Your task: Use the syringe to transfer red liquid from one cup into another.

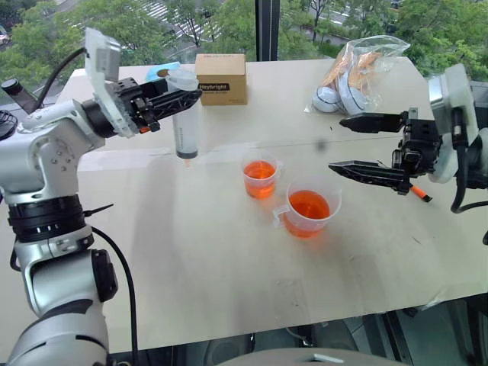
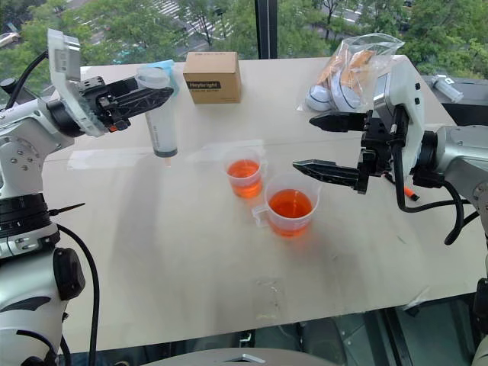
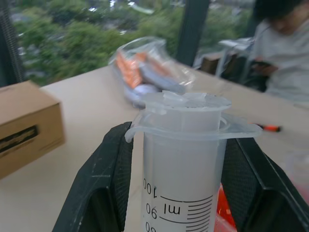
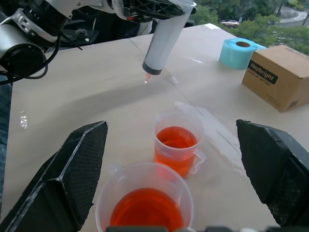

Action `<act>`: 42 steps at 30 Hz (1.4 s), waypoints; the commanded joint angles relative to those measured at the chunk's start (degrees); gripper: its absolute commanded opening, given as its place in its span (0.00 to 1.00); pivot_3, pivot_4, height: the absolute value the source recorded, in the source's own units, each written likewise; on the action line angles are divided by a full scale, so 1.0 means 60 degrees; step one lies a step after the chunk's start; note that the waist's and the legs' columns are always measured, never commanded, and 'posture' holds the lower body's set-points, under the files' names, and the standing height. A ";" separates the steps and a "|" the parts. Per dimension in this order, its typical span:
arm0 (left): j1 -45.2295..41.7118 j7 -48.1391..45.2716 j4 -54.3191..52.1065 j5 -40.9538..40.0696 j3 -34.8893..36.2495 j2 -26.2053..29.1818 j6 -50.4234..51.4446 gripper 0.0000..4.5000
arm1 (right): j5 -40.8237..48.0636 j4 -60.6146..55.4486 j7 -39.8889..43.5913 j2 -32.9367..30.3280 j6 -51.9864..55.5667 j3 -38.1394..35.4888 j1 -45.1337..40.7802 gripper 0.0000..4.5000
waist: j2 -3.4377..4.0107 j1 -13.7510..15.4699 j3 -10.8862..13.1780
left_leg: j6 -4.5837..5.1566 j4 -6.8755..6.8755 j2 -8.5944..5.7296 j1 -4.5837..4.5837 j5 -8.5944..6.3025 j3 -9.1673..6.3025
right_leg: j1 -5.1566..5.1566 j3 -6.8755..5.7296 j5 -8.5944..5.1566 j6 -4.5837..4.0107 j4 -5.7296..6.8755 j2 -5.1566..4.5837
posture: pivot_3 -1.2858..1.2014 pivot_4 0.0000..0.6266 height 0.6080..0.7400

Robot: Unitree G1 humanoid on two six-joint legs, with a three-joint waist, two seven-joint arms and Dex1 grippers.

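The big clear plastic syringe [image 1: 185,114] hangs tip down above the pale bench [image 1: 229,259], clamped near its top in the left hand [image 1: 181,94]. It looks empty. The small clear cup of orange-red liquid [image 1: 260,178] sits at about four o'clock from the tip, and the wider clear cup [image 1: 308,207], also holding red, is just beside it. The right hand [image 1: 352,145], at three o'clock, has its fingers wide apart, holding nothing. I think drawing up and squirting out are both left to do.

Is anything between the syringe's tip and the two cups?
Nothing visible. The left gripper holds the syringe upright, tip down, above bare table to the left of the smaller cup. The larger cup sits just this side of it. The open right gripper hangs off to their right.
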 commanded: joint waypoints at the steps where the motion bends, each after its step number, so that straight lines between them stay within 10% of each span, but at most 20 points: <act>1: -0.0089 0.0130 -0.0571 -0.0969 0.0513 -0.0171 0.0166 0.45 | -0.0021 0.0028 0.0010 0.0049 -0.0159 -0.0195 -0.0303 1.00 | 0.0000 0.0002 0.0000 | 0.0000 0.0000 0.0000 0.0000 0.0000 0.0000 | 0.0000 -0.0001 0.0000 0.0000 0.0000 0.0000 | 0.52 0.24 1.00; 20: -0.1114 0.0355 -0.0402 -0.1927 -0.0871 -0.2176 -0.0739 0.45 | 0.0513 0.0162 -0.1490 -0.0008 0.0245 -0.1597 -0.0495 1.00 | 0.0000 -0.0078 0.0000 | -0.0001 0.0003 -0.0002 0.0003 0.0001 0.0004 | 0.0006 0.0001 0.0001 0.0002 0.0000 0.0004 | 0.52 0.24 1.00; 42: -0.1108 0.0436 -0.1157 0.0353 -0.4174 -0.4259 -0.3117 0.45 | 0.2862 0.0054 -0.2416 0.0075 0.0441 -0.2249 -0.0619 1.00 | 0.0006 -0.0045 -0.0003 | 0.0001 0.0001 -0.0003 0.0005 0.0001 0.0011 | 0.0011 0.0010 0.0002 0.0004 -0.0005 0.0005 | 0.52 0.24 1.00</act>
